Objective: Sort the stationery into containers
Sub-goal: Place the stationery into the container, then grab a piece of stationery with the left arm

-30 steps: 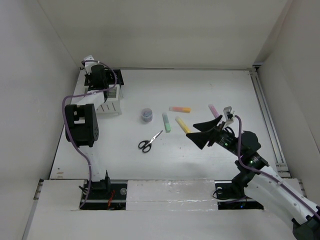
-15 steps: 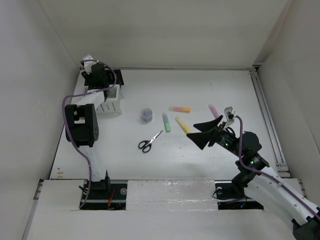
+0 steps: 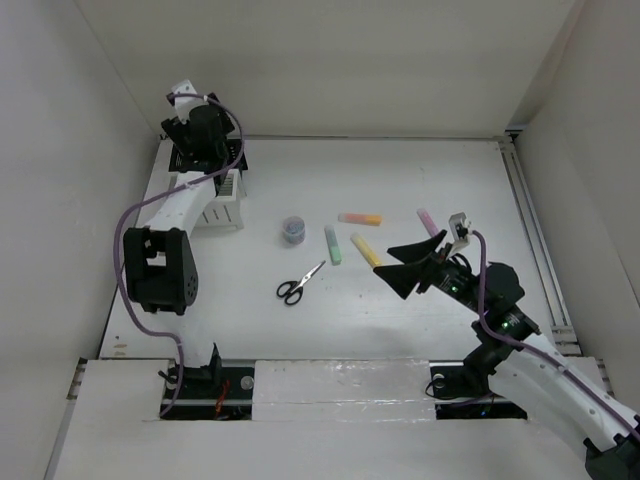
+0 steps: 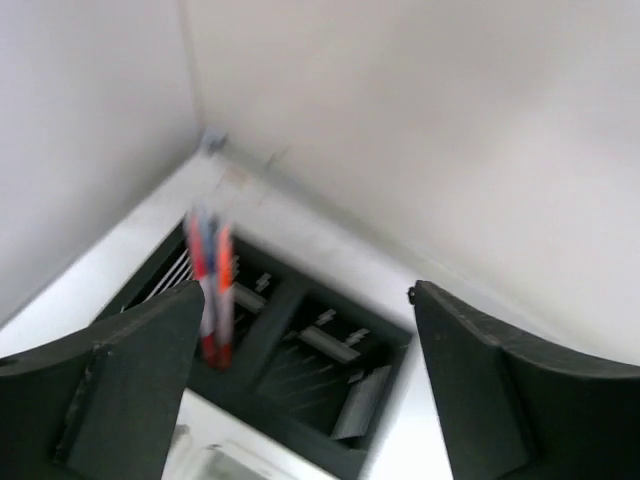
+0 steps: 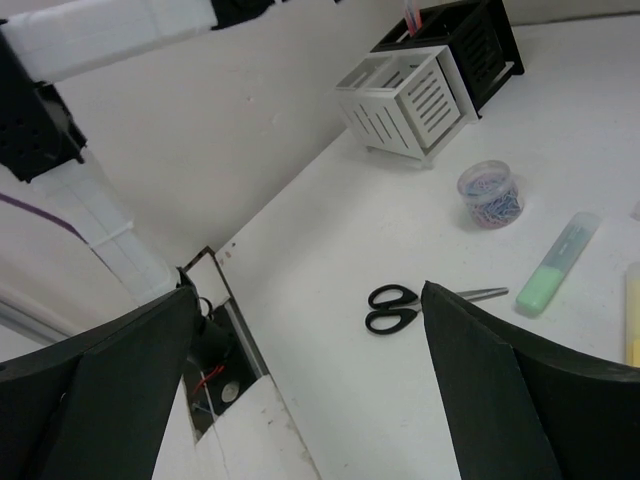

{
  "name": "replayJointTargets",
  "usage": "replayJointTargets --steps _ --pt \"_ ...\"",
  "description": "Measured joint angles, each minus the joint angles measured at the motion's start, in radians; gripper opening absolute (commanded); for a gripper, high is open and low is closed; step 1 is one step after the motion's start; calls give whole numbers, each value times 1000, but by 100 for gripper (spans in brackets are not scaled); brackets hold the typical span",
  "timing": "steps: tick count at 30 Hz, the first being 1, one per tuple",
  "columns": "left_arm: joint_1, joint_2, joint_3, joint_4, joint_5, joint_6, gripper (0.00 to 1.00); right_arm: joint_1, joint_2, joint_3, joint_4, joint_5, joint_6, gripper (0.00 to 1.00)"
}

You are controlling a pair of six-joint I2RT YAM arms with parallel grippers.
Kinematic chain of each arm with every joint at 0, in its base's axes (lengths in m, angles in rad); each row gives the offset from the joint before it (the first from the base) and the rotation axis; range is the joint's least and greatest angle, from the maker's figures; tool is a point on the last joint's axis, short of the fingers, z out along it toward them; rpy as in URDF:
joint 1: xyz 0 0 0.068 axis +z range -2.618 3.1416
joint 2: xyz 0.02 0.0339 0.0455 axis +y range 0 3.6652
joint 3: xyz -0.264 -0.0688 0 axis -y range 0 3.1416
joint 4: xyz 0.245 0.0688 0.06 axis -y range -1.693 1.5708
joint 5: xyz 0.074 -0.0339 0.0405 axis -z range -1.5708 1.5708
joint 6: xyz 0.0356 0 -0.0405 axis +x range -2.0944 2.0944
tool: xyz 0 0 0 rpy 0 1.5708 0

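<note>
So, the pens (image 4: pixel 210 290) are in. You see them standing upright in a corner cell of the black mesh holder (image 4: pixel 320 445), below the left pincer (image 4: pixel 305 300) and close to one of its fingers. They're blurred, so the count is unclear. The left pincer is spread, with nothing between its fingers.

That's the only finished part showing. Left on the bench (image 3: pixel 450 170) are the scissors (image 3: pixel 298 284), round tub (image 3: pixel 293 230), green marker (image 3: pixel 333 245), yellow marker (image 3: pixel 365 250), orange marker (image 3: pixel 359 218) and pink marker (image 3: pixel 428 220). All but the pink marker lie out in front of the right pincer (image 3: pixel 408 264), which hangs spread and empty. The white organizer (image 3: pixel 222 200) sits just beside the holder, and nothing shows in it. Your call: early, most of the sorting remains.

Versus a second ago, the left pincer went from pressed together to spread and lifted up off the holder. The right arm and loose items haven't moved.
</note>
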Motion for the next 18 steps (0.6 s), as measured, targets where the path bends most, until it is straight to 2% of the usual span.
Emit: replayJointTargets --steps 2,7,11,14,16,18 --pt "-32 -66 31 -4 -16 18 100 0 1 7 -4 3 -5 100" --pt "-95 -212 167 -60 -49 73 100 0 31 42 -38 42 -36 100" --pt "-108 -189 505 -308 -36 56 100 0 77 116 -137 101 -85 100" --pt "-108 -153 737 -536 21 -21 100 0 104 196 -259 171 -127 100" --pt "-107 -179 732 -636 79 -73 100 0 117 266 -349 231 -158 100" --pt "-124 -239 611 -700 130 -117 100 0 121 335 -445 299 -185 100"
